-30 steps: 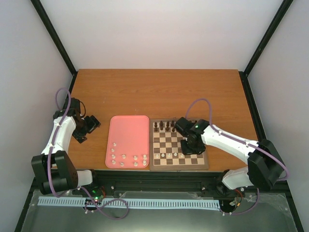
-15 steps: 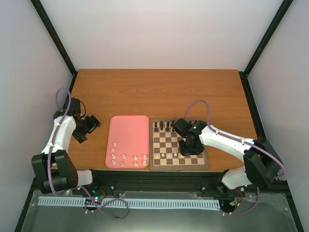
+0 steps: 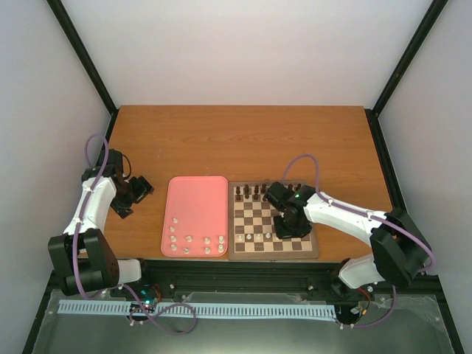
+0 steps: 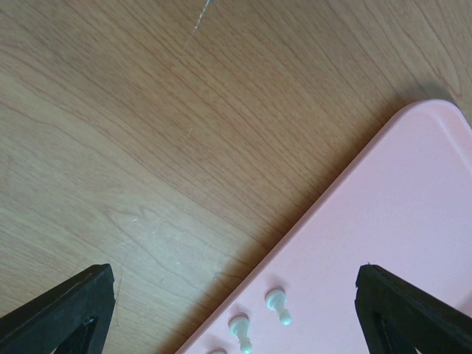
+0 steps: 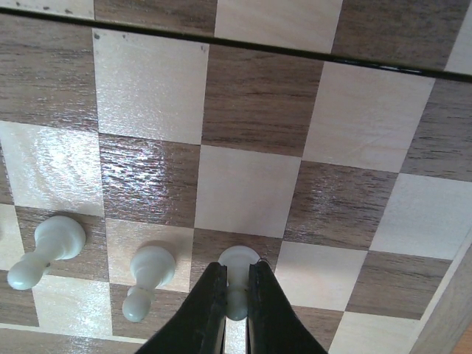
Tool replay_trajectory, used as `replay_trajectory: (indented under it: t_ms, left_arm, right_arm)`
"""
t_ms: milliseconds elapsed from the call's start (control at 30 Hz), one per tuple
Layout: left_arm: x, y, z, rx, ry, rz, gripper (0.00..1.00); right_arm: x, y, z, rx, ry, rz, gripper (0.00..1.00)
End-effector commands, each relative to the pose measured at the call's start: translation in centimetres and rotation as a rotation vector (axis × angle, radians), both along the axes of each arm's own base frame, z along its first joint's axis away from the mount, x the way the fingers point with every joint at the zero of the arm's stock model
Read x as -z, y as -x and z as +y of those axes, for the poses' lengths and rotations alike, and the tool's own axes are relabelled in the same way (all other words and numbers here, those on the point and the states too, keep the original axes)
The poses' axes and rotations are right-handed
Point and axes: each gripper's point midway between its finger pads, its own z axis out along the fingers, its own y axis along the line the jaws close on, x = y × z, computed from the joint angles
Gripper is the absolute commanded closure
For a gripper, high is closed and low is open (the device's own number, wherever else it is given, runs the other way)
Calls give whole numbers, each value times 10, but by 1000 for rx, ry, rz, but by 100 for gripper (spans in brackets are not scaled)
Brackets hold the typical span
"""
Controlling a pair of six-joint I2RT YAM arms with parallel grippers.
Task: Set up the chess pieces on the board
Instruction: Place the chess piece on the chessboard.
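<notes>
My right gripper is shut on a small white pawn, whose base sits at a dark square of the board in its near rows. Left of it in the same row stand five more white pawns. From above, the right gripper hangs over the right half of the board. Several white chess pieces stand on the pink tray. My left gripper is open above the bare table left of the tray, with nothing between its fingers.
The pink tray lies just left of the board. Dark brown pieces line the board's far rows. The left arm sits over the table left of the tray. Black frame posts border the table.
The right arm has edged slightly left over the board, still holding the pawn. The left arm has not moved.
</notes>
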Motion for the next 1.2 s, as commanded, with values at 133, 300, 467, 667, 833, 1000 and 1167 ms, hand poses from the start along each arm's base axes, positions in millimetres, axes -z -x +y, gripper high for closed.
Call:
replay_trajectory:
  t_ms: [133, 300, 467, 667, 833, 1000, 1167]
  left_arm:
    - [-1, -1, 1, -13, 5, -9, 0]
    - [-1, -2, 1, -14, 6, -11, 0]
    - [-1, -2, 1, -13, 7, -12, 0]
    - [-1, -3, 0, -13, 8, -13, 0]
    - [-1, -3, 0, -13, 9, -14, 0]
    - [-2, -5, 0, -11, 14, -15, 0]
    - [-1, -8, -1, -7, 21, -16, 0]
  right_arm:
    - [6, 0, -1, -5, 11, 2, 85]
    - [2, -3, 1, -6, 5, -8, 80]
    - [-6, -10, 0, 3, 15, -39, 74]
    - [-18, -21, -3, 14, 49, -85, 70]
    - [-31, -35, 8, 7, 32, -123, 68]
    - [-62, -63, 39, -81, 9, -218, 67]
    - [-90, -84, 119, -255, -91, -290, 56]
